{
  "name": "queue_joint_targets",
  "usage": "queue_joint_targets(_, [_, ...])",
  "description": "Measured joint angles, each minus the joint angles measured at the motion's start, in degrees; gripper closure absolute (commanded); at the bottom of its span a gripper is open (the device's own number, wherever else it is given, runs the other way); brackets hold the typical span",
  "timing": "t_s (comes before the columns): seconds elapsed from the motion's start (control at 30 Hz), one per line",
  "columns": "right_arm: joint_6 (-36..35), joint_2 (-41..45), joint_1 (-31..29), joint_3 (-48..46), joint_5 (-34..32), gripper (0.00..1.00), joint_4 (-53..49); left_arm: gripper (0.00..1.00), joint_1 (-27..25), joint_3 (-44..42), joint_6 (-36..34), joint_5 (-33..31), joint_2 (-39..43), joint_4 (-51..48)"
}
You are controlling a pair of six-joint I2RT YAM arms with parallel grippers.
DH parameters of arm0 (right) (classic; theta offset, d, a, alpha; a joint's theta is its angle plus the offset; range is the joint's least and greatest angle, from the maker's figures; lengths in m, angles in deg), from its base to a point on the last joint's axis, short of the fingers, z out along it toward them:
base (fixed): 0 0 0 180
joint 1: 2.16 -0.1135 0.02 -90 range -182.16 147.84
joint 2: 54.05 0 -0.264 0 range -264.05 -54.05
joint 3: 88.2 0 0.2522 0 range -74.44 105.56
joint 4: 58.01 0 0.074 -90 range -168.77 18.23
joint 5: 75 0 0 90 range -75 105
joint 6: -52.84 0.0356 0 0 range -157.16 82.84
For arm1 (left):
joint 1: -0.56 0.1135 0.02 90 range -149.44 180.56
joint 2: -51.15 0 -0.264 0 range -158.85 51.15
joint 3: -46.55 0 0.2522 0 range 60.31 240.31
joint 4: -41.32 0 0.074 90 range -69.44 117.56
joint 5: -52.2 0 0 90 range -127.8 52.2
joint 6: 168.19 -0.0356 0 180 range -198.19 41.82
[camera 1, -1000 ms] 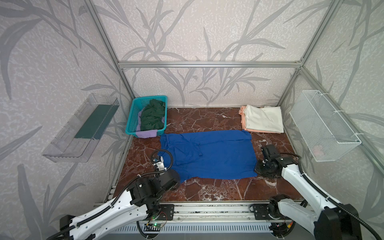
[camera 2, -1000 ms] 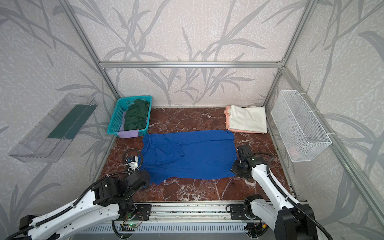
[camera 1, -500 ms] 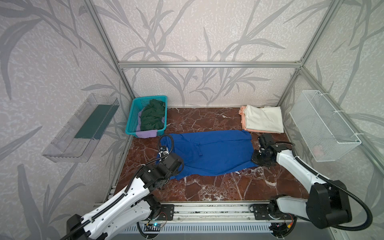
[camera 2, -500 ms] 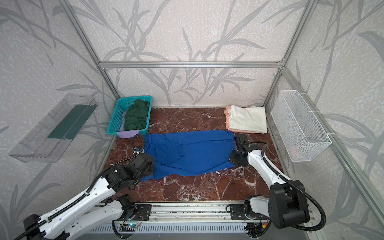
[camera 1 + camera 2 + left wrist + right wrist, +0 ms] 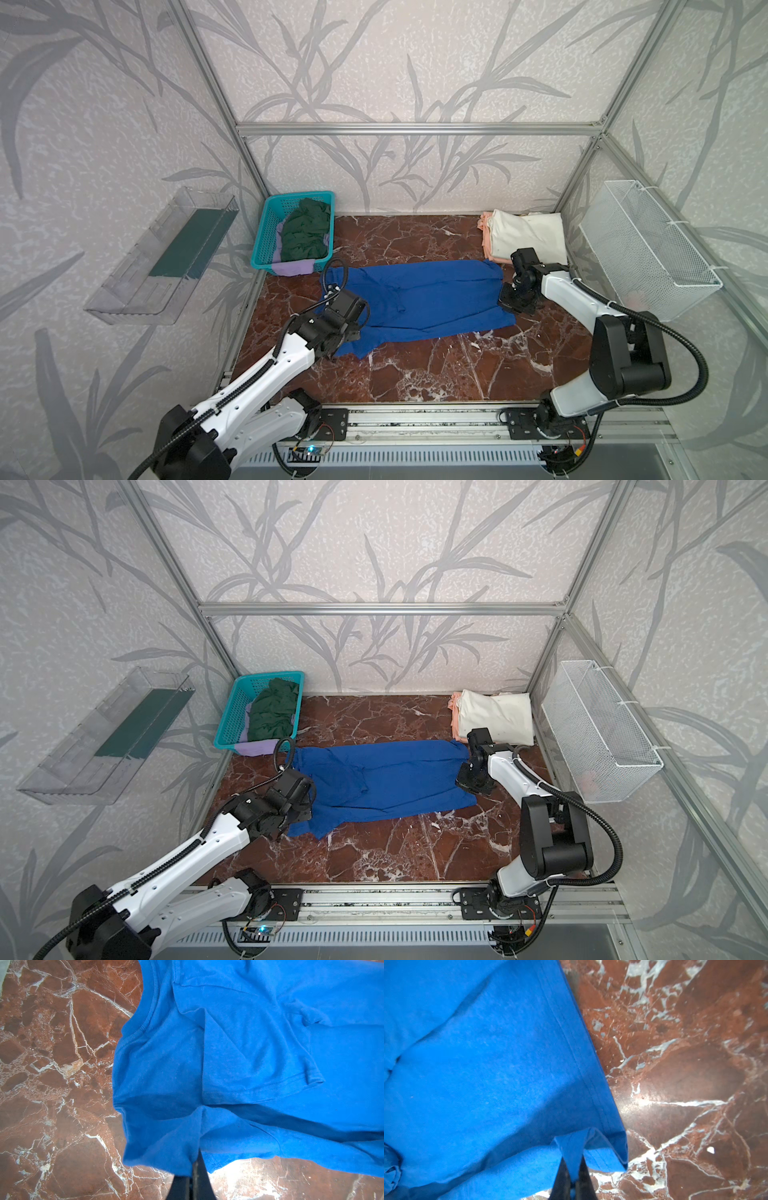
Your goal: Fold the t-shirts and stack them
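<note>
While a cream tee [image 5: 528, 237] lies folded on a peach tee [image 5: 484, 241] far right and a green tee [image 5: 305, 235] and lavender tee [image 5: 291, 269] wait in the basket [image 5: 266, 232], the blue tee [image 5: 419, 299] lies across the tabletop [image 5: 436, 374], seemingly mid-fold, left gripper [image 5: 194, 1164] and right gripper [image 5: 574, 1167] pinching its near edge.

We find the blue t-shirt [image 5: 424, 297] spread lengthwise on the floor, just beside the teal basket [image 5: 299, 195] and to its near right. It lies plain side up, with the collar end toward the basket. One sleeve lies folded onto the body, and the near edge is raised off the floor at both ends. We find the dark green t-shirt [image 5: 305, 237] crumpled inside the basket. It rests on the lavender t-shirt [image 5: 291, 269], which spills over the basket's near wall. The cream-white t-shirt [image 5: 530, 237] lies folded on the folded peach t-shirt [image 5: 485, 245], well apart from the basket, level with it and to its right.
</note>
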Motion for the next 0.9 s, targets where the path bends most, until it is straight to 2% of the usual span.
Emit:
queue_joint_targets(0.5, [-0.63, -3.34, 0.39, 1.97, 0.09, 0.99, 0.04, 1.0, 6.51, 1.62, -3.74, 3.17, -5.38, 6.43])
queue_joint_targets(0.53, [-0.66, -3.54, 0.39, 1.99, 0.07, 0.97, 0.04, 1.0, 6.6, 1.7, -3.78, 3.21, -5.6, 6.99])
queue_joint_targets(0.7, [-0.83, -5.4, 0.5, 3.21, 0.13, 0.66, 0.04, 1.0, 7.78, 1.73, -4.07, 3.69, -7.3, 10.78])
queue_joint_targets(0.77, [-1.07, -6.16, 0.66, 3.74, 0.17, 0.63, 0.15, 1.0, 8.35, 1.75, -4.13, 3.67, -8.55, 11.93])
queue_joint_targets(0.8, [-1.05, -6.47, 0.7, 3.89, 0.2, 0.59, 0.26, 1.0, 8.72, 1.75, -4.15, 3.69, -9.27, 12.63])
queue_joint_targets(0.9, [-0.94, -7.02, 0.76, 4.0, 0.28, 0.57, 0.39, 0.99, 10.12, 1.84, -4.17, 4.11, -11.19, 14.82])
